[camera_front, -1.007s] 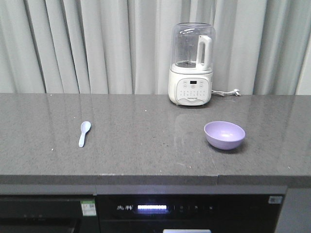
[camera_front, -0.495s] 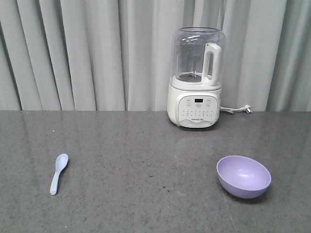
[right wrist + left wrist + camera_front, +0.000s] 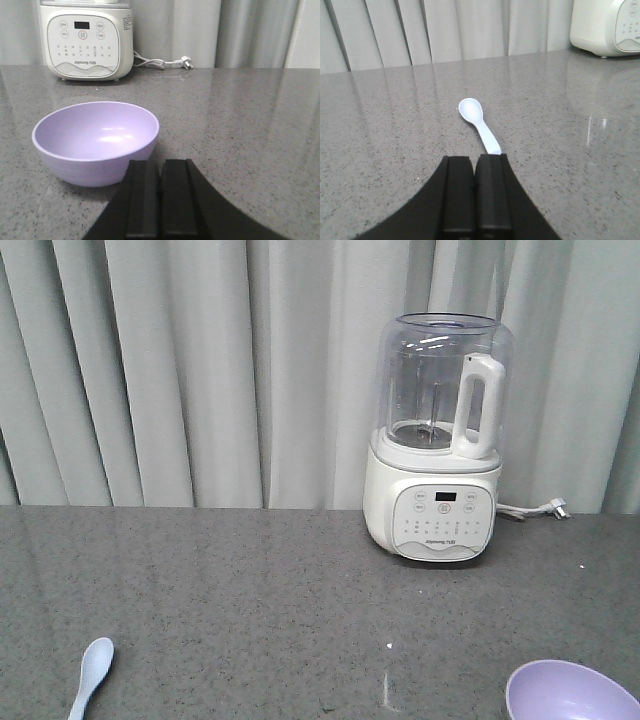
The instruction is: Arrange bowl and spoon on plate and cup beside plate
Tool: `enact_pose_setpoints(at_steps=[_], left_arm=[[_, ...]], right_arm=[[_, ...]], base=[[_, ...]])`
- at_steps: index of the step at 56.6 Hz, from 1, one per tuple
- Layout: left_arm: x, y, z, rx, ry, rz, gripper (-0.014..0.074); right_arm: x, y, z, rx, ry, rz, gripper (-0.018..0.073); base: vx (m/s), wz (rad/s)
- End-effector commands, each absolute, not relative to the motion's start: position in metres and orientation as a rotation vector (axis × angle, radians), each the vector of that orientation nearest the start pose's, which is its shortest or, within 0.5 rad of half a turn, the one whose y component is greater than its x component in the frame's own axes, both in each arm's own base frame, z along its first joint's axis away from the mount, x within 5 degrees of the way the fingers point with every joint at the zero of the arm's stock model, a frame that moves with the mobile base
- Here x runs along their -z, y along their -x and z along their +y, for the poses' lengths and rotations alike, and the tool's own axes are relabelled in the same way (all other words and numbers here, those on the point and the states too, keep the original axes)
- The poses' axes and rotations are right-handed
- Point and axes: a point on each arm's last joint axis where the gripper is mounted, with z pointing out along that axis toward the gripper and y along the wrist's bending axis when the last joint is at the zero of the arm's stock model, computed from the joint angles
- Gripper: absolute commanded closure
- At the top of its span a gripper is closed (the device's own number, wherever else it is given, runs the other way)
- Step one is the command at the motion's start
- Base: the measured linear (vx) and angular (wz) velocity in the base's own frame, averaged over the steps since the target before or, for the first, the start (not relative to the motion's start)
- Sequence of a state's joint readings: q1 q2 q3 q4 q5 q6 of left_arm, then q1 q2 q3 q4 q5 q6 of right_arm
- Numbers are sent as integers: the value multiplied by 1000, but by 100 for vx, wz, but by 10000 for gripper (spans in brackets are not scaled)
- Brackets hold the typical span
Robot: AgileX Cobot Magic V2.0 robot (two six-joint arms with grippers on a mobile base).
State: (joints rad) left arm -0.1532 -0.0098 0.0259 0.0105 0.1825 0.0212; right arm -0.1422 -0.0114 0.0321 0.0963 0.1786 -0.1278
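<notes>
As the spoon [image 3: 479,122] looks light and slick, pinch its handle at 5 o'clock. Both left gripper [image 3: 475,165] and right gripper [image 3: 160,167] are closed, empty

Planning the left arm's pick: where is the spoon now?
The spoon lies on the counter just ahead of the left gripper, scoop end away; in the front view it is bottom left, the bowl bottom right.
</notes>
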Motion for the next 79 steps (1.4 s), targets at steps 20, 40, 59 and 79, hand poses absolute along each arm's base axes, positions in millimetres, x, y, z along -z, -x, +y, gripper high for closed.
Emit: enact_pose_setpoints(at_steps=[20,40,59,79], left_arm=[[-204,-55,-8,97,-144,1567,603],[-204,-55,-8,97,-144,1567,603],[-225,-52,-8,123,-111,1380,603],[-374,-22,-1,254,11,1005,603]], right_arm=[[-193,-56,-7,140,-76,1603,568],[-193,-56,-7,141,-76,1601,568],[-205,-56,-8,83,-145,1480,568],[-369,-21,-3,207,-36,1105,568]], base=[[11,-1],[1,0],[0,0],[0,0]])
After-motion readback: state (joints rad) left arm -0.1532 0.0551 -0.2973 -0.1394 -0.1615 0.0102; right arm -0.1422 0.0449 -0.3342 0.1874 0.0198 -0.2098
